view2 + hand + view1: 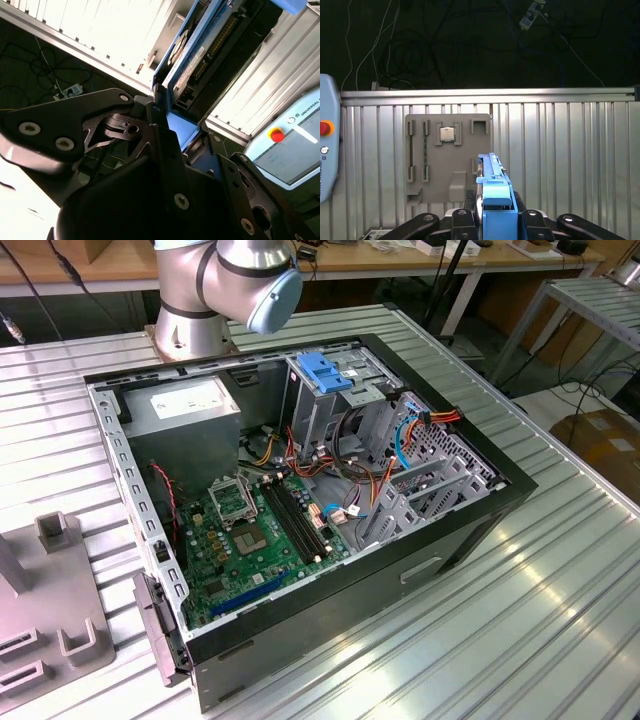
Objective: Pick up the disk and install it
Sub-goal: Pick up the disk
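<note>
— Within the gripper (495, 220), what's held?
— The disk (492, 172), pinched firmly, standing edge-on.
— Beyond it?
— Grey fixture plate (450, 160) with a chip (447, 133) seated in it, lying on the ribbed table (570, 150), well apart.

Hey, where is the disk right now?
In the first wrist view the disk is clamped in the gripper, held edge-on above the ribbed table, by the grey fixture plate.

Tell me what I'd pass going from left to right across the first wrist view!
Pale box with a red button → grey tray holding a small square chip → the disk, seen edge-on with its blue bracket, clamped in the gripper.
</note>
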Robot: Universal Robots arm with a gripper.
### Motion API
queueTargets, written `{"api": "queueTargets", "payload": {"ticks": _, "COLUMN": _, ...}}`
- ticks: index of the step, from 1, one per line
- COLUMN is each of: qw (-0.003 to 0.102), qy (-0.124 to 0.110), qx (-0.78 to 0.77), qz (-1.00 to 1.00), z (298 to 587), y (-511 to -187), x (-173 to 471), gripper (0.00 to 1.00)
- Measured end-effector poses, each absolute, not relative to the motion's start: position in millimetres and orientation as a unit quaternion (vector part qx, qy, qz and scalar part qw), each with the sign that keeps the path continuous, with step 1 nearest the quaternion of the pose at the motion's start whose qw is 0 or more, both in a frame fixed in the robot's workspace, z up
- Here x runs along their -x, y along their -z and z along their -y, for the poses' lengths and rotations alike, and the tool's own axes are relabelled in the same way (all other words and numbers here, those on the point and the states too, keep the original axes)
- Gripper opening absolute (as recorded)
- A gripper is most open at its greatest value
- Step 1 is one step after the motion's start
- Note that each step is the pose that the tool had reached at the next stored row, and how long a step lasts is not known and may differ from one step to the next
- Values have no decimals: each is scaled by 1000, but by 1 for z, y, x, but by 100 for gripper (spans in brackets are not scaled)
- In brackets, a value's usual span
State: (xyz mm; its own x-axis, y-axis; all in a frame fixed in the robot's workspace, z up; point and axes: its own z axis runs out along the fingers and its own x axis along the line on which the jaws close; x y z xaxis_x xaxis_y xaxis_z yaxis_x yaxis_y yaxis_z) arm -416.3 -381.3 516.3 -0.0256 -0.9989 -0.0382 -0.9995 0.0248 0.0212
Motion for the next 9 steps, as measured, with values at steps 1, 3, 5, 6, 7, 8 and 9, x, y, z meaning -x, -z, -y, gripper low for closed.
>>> {"api": "queueTargets", "payload": {"ticks": 1, "qw": 6, "qy": -21, "qx": 698, "qz": -716, "z": 381, "y": -516, "x": 416, "gripper": 37}}
{"api": "queueTargets", "payload": {"ticks": 3, "qw": 6, "qy": -21, "qx": 698, "qz": -716, "z": 381, "y": -516, "x": 408, "gripper": 37}}
{"api": "queueTargets", "payload": {"ticks": 5, "qw": 6, "qy": -21, "qx": 698, "qz": -716, "z": 381, "y": -516, "x": 395, "gripper": 37}}
{"api": "queueTargets", "payload": {"ticks": 6, "qw": 6, "qy": -21, "qx": 698, "qz": -716, "z": 381, "y": -516, "x": 393, "gripper": 37}}
{"api": "queueTargets", "payload": {"ticks": 7, "qw": 6, "qy": -21, "qx": 698, "qz": -716, "z": 381, "y": -516, "x": 391, "gripper": 37}}
{"api": "queueTargets", "payload": {"ticks": 8, "qw": 6, "qy": -21, "qx": 698, "qz": -716, "z": 381, "y": -516, "x": 389, "gripper": 37}}
{"api": "queueTargets", "payload": {"ticks": 9, "qw": 6, "qy": -21, "qx": 698, "qz": -716, "z": 381, "y": -516, "x": 386, "gripper": 37}}
